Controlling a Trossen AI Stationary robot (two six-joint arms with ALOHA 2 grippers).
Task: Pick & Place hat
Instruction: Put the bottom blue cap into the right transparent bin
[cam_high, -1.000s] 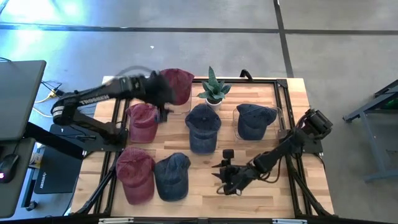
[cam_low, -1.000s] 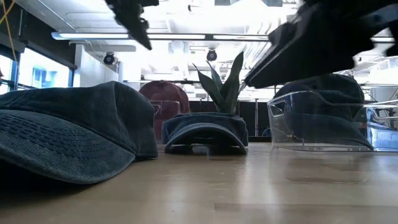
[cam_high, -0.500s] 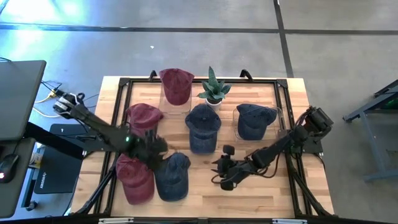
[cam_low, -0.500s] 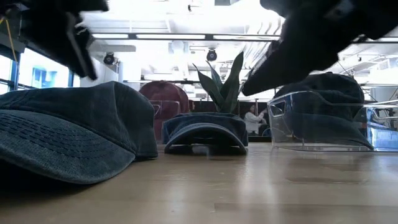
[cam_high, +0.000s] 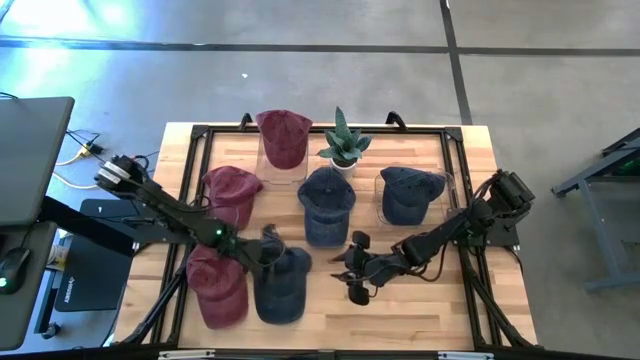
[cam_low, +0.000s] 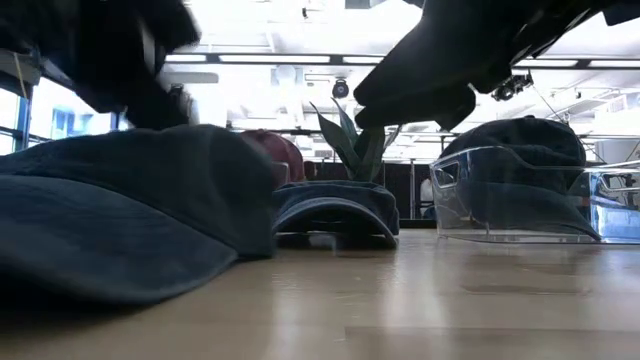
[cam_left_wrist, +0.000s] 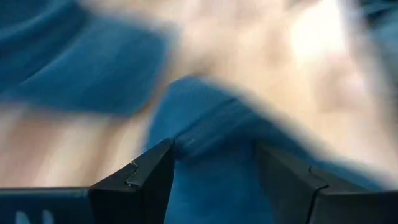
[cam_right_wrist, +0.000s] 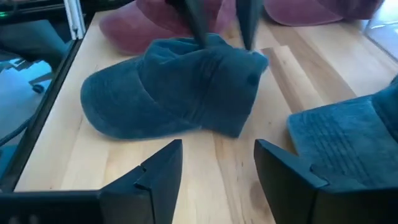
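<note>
No legible writing on blue hat (cam_high: 279, 283)

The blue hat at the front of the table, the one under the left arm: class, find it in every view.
High view: blue hat, front, beside a red hat.
Low view: the hat, large, near left.
Left wrist view: blue cloth between the fingers.
Right wrist view: centre.
Shared landmark: the left hand over its crown.

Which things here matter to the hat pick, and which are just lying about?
In the job: front blue hat, left gripper open over its crown, right gripper open beside it.
Lying about: three red hats, two other blue hats, potted plant.
</note>
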